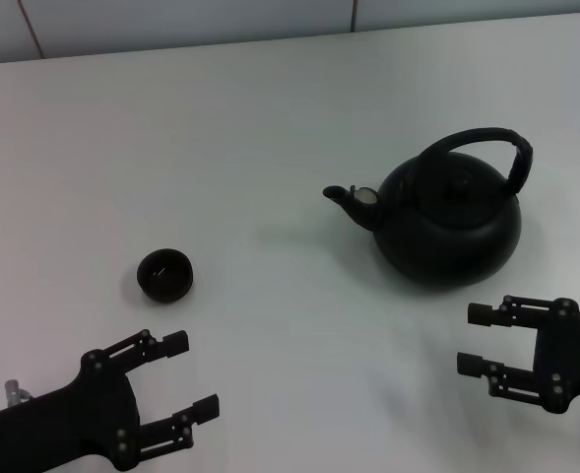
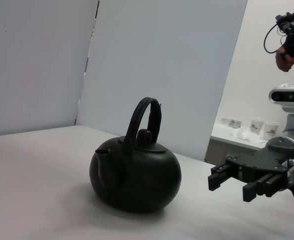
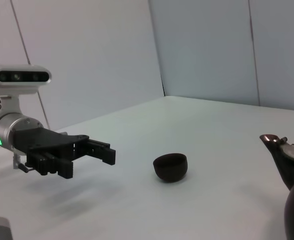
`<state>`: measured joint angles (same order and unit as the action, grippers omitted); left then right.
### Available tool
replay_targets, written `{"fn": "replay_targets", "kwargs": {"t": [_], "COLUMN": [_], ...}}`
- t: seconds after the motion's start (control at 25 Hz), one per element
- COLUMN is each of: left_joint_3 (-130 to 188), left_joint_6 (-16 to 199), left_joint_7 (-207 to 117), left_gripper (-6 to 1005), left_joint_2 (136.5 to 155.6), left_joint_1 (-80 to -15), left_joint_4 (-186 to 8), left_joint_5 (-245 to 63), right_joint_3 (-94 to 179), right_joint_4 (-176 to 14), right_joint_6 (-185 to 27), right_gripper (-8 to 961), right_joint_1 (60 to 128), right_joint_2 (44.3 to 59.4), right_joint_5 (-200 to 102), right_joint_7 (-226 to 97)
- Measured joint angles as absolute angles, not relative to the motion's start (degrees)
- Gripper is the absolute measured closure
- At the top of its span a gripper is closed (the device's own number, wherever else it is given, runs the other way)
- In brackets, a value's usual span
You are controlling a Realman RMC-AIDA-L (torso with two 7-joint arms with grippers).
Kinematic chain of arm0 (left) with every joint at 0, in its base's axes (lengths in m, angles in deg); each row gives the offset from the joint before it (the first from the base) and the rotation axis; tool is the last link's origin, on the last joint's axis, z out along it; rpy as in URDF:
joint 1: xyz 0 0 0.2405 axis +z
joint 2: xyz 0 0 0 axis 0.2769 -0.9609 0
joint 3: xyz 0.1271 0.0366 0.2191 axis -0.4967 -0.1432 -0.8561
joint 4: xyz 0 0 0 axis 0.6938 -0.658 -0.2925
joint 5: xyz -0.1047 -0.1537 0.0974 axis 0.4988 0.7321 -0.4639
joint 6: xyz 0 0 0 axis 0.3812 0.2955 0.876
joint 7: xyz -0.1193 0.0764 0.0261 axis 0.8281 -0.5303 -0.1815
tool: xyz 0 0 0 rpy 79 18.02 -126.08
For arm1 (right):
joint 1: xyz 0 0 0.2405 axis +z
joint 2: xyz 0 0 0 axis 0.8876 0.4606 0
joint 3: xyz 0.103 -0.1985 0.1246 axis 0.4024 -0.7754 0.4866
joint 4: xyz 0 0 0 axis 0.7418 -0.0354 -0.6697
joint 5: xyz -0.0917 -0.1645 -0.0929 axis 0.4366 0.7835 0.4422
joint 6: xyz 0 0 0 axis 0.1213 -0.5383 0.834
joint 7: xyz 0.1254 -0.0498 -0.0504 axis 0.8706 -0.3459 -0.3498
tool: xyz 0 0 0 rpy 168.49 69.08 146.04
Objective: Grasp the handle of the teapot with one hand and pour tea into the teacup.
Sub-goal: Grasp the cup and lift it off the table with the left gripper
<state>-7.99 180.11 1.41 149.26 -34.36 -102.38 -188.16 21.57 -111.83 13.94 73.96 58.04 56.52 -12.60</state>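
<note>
we see the teapot [image 1: 452,225] upright on the white table [image 1: 270,128], the teacup [image 1: 164,276] well apart beyond the spread left gripper [image 1: 189,375], the right gripper [image 1: 475,340] spread near the pot.

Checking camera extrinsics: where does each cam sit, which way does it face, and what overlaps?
Head: on the robot's head, looking forward and down at the table; shows the teapot, teacup, open left hand and open right hand.
Left wrist: on the left arm, low, looking across the table at the teapot and the right hand.
Right wrist: on the right arm, low, looking across at the teacup, the left hand and the spout.
Shared: the teapot shows in all three; each wrist view shows the opposite hand.
</note>
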Motion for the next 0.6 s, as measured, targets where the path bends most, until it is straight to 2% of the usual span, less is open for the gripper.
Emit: {"fn": "replay_targets", "kwargs": {"t": [0.6], "left_joint_3": [-8.1], "left_joint_6": [180.2], "left_joint_7": [1.4], "left_gripper": [199], "left_joint_2": [149.43], "left_joint_1": [-34.4], "left_joint_4": [-102.4], "left_joint_5": [-188.0], "right_joint_3": [21.6], "right_joint_4": [-111.8], "right_joint_6": [13.7], "right_gripper": [354], "right_joint_1": [74.0], "right_joint_2": [58.03], "right_joint_5": [56.6], "right_joint_7": [-12.6]}}
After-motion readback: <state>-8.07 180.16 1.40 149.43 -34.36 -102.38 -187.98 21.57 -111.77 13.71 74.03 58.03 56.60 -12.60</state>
